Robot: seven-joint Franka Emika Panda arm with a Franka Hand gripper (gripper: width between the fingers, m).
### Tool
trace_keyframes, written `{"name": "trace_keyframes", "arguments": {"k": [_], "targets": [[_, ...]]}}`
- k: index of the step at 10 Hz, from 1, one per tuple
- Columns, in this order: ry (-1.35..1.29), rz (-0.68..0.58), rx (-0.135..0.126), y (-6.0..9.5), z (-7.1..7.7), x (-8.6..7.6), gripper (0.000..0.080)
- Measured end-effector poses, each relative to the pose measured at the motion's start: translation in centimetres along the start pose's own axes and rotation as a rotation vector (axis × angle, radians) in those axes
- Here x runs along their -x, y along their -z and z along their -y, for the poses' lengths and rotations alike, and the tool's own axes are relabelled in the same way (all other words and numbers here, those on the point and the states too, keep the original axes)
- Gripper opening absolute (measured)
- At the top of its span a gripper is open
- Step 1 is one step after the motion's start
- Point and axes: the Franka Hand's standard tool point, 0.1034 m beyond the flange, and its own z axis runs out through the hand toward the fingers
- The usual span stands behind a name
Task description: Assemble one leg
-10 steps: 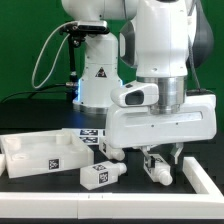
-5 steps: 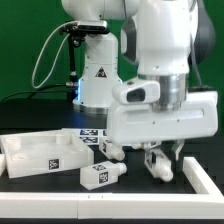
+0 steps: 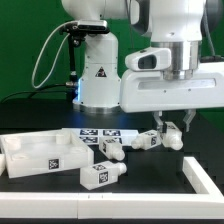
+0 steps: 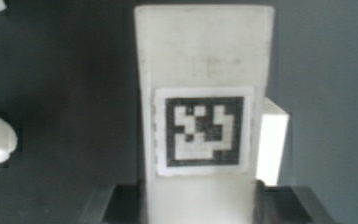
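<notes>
The gripper (image 3: 167, 134) is clamped on one end of the leg (image 4: 202, 90), which sticks out sideways from between the jaws, its tag facing the wrist camera. I judge it a light, stiff, smooth plastic post. It is best pinched across its flat sides, though it may swivel when held near an end. The shallow white tray-like part (image 3: 28, 152), well apart from the jaws, shows nothing inside.

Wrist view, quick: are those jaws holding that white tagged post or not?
Gripper: jaws closed, holding the leg.
</notes>
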Motion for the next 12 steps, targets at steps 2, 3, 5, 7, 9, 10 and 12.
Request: {"name": "trace_keyframes", "arguments": {"k": [2, 3, 5, 7, 9, 10, 12], "targets": [[-0.047, -0.067, -0.017, -1.0, 2.5, 2.0, 0.0281], [-0.041, -0.07, -0.021, -2.1, 3.9, 4.3, 0.0281], [-0.035, -0.082, -0.031, -4.7, 5.9, 6.8, 0.0281], [-0.037, -0.092, -0.038, -5.8, 6.0, 6.9, 0.0281], [-0.029, -0.092, -0.038, -5.8, 5.9, 6.8, 0.0281], [-0.026, -0.092, -0.038, -5.8, 5.9, 6.8, 0.0281], [0.026, -0.049, -0.022, -3.8, 4.3, 6.3, 0.0525]]}}
